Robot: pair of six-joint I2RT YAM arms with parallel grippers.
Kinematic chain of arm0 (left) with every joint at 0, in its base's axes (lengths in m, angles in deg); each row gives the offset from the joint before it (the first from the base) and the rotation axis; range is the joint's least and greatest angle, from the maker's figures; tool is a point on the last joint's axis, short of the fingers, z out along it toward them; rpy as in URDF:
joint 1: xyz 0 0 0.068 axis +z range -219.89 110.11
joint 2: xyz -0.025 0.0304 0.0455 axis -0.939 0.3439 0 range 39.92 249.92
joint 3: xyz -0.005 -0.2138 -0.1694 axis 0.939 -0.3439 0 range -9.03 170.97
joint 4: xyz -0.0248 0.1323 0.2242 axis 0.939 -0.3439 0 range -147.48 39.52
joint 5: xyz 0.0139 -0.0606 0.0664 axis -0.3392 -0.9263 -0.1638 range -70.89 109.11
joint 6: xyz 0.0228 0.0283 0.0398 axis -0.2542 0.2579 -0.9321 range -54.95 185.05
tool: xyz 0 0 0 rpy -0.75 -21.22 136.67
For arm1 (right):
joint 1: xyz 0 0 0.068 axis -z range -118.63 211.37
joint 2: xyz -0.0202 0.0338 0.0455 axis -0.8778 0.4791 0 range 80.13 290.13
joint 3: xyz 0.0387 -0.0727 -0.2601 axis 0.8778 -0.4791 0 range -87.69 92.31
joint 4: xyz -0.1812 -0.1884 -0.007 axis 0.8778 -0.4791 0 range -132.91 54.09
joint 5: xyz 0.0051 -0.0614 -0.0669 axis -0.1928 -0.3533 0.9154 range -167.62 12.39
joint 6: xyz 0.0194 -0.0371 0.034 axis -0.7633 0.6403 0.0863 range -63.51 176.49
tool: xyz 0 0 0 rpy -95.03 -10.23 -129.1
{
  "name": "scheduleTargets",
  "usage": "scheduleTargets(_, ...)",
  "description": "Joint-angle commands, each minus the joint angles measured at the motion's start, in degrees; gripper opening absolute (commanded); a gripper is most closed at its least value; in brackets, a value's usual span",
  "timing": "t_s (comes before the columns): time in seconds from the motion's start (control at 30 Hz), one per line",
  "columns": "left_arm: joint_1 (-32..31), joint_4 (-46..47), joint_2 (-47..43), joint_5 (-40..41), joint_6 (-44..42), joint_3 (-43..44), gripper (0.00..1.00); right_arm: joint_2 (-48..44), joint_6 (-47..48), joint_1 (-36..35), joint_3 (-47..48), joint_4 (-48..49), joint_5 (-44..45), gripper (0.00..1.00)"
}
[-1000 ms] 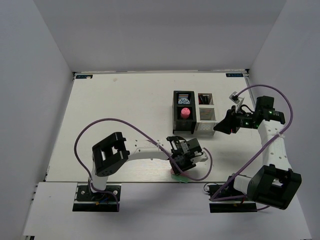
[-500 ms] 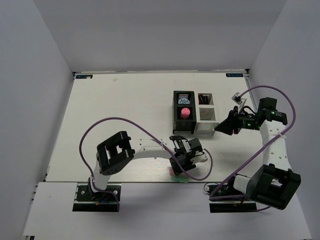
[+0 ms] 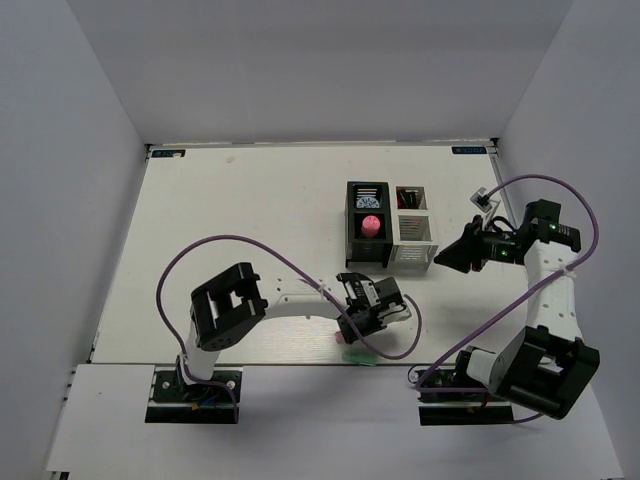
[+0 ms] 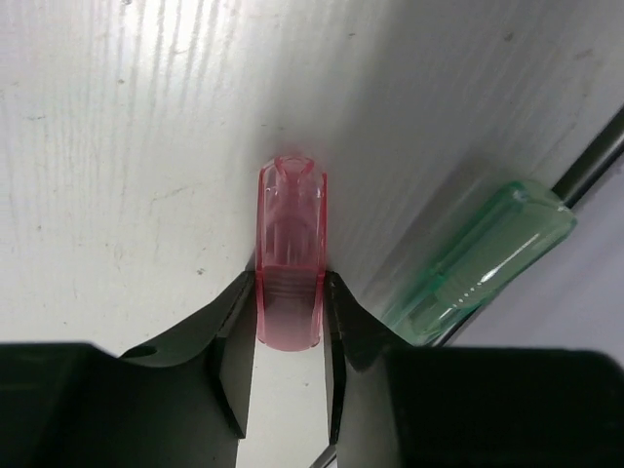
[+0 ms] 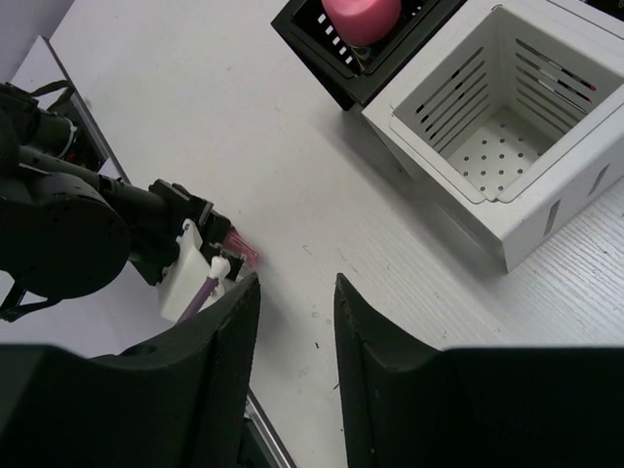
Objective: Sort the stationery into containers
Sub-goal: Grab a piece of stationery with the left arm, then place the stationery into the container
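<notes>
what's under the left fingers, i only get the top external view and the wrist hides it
Observer: The left wrist view shows a pink translucent piece lying on the table. The left gripper has its fingers pressed against both of its sides.
Operator: anything beside it
Observer: A green translucent piece lies just to its right, outside the fingers and not touching the pink one.
Operator: anything in the white bin's front compartment
Observer: In the right wrist view, that compartment of the white bin shows only a bare perforated floor. The right gripper is open and holds nothing.
</notes>
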Motion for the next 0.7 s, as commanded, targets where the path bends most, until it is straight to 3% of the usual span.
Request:
scheduleTargets(0.0,2.2,1.01,-0.28,4.55,0.55,-4.38,0.0,0.15,1.55,0.94,0.39,-1.64,-1.84,0.39)
scheduleTargets(0.13,4.57,2.41,-6.85,3.93,3.1,-4.56,0.0,-1.07,-0.38,1.82,-0.66,0.81,0.97,0.39)
scheduleTargets(0.23,5.54,3.46,-12.32,3.84,4.07,-2.37,0.0,-3.61,-4.86,2.35,-2.77,6.78,4.49,0.85)
scheduleTargets(0.33,5.72,7.59,-17.32,5.51,4.33,0.35,0.0,-8.0,-8.82,2.61,-7.51,14.69,8.0,0.91)
scheduleTargets(0.37,5.63,9.08,-19.43,6.12,4.51,0.27,0.0,-8.72,-9.26,2.7,-9.96,15.75,8.45,0.87)
scheduleTargets(0.47,6.5,20.76,-24.08,7.54,4.77,-2.45,0.0,-10.13,-10.92,2.7,-11.12,18.22,9.06,0.0)
scheduleTargets(0.5,7.46,29.92,-24.46,6.75,5.03,-3.15,0.0,-10.13,-12.24,2.88,-11.99,19.27,9.15,0.0)
scheduleTargets(0.67,9.75,42.92,-21.13,2.79,4.34,-0.88,0.0,-9.95,-14.62,4.54,-13.58,21.39,8.45,0.0)
